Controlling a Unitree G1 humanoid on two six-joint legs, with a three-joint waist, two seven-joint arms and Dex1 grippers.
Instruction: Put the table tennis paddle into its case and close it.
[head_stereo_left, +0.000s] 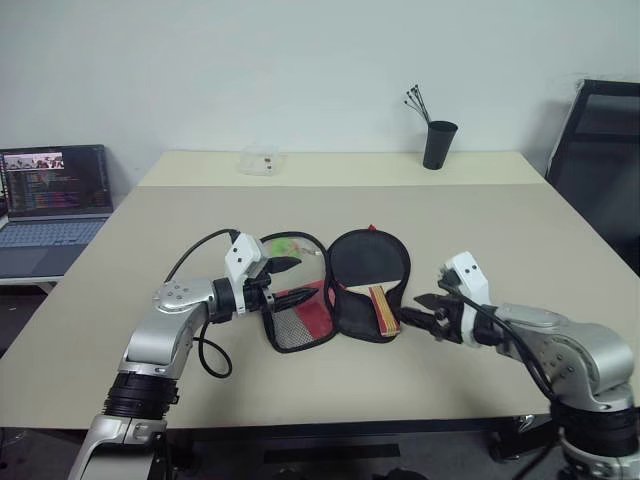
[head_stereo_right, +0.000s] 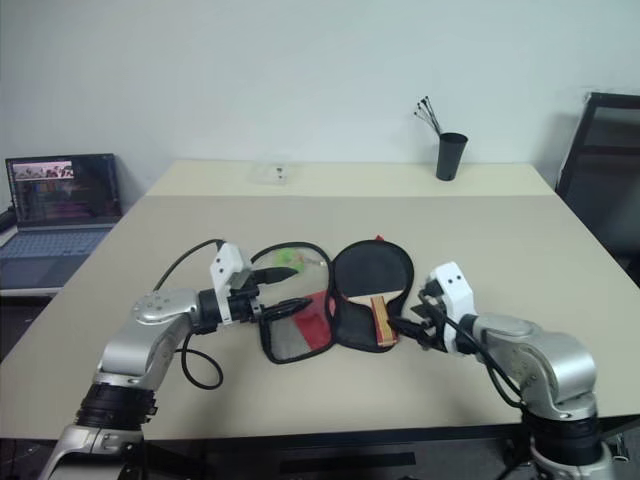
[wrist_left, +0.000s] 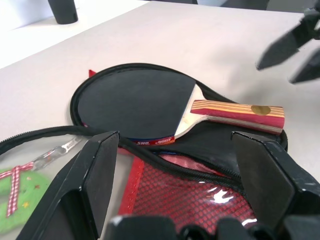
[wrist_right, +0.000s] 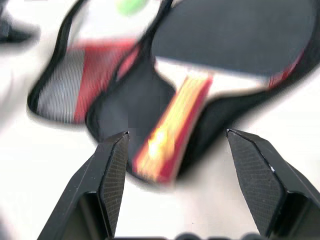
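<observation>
Both hands, left hand (head_stereo_left: 285, 281) and right hand (head_stereo_left: 425, 315), open and empty; table tennis paddle (head_stereo_left: 366, 277) handle overhangs case (head_stereo_left: 335, 290), may jam zipper.

The case (wrist_left: 200, 185) is partly covered by the left gripper (wrist_left: 182, 187) fingers in the left wrist view. The table tennis paddle (wrist_right: 220, 60) is blurred and cut off at the right wrist view's edge.
</observation>
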